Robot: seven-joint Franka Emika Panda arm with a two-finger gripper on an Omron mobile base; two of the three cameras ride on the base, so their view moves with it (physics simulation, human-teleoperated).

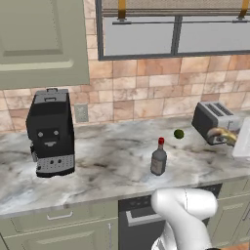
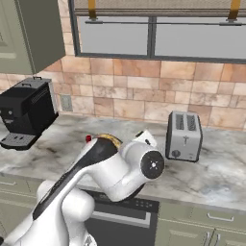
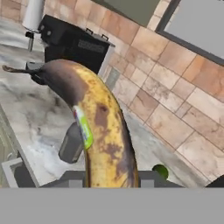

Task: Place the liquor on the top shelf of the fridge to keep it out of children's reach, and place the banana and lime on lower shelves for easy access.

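Banana (image 3: 103, 127) is clenched in my pincer (image 3: 109, 181), sticking up right in front of my hand cam, brown-spotted with a little green sticker. Past it the liquor (image 1: 158, 158) stands upright on the marble tabletop (image 1: 107, 161), lime (image 1: 179, 134) farther back by the toaster (image 1: 215, 122), coffee machine (image 1: 50, 132) off left.

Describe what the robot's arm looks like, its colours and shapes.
The arm is glossy white, built of fat rounded segments. A black band runs along the upper link, and a round grey cap with a small centre mark closes the wrist joint. From the left base view the rounded white link shows plain, with no cables visible.
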